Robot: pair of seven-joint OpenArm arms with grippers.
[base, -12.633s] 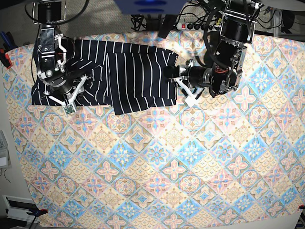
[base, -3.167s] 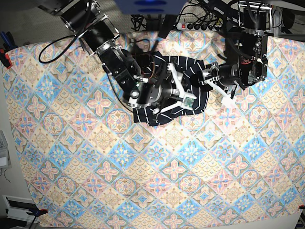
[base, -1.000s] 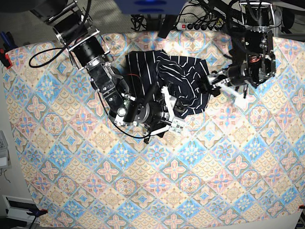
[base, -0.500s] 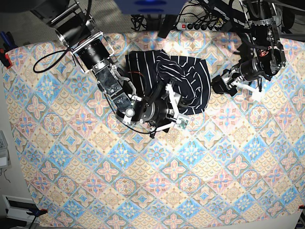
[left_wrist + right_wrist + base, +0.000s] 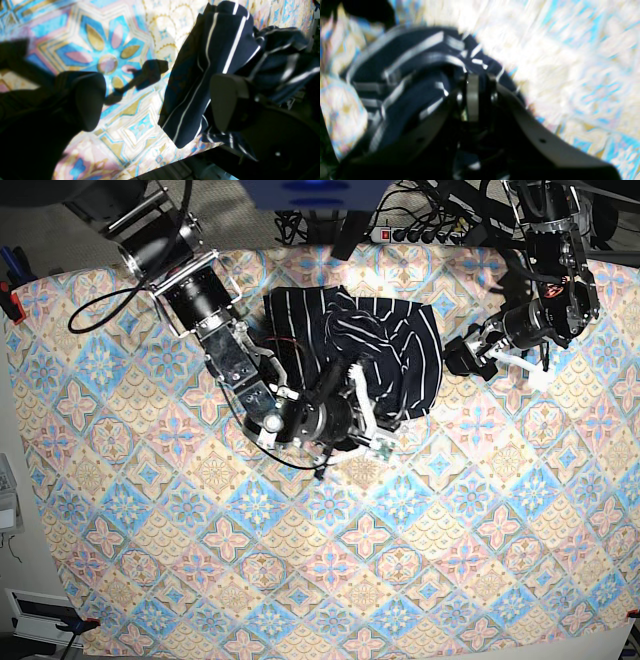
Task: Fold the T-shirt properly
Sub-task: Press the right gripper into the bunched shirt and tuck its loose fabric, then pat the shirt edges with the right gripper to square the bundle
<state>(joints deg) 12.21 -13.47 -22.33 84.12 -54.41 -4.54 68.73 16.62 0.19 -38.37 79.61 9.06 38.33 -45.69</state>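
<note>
At the cloth's (image 5: 150,580) far middle, the shirt (image 5: 385,350) is lying bunched; the right gripper (image 5: 362,420) is pinching its near hem, nearer than the left gripper (image 5: 495,358), gaping empty beside it.

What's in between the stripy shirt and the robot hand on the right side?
Only bare tablecloth. In the base view, the left gripper sits apart from the T-shirt, with nothing between.

You have no readable text, label, brand, number or sign in any of these views. The wrist views are too blurred to show lettering on anything.
</note>
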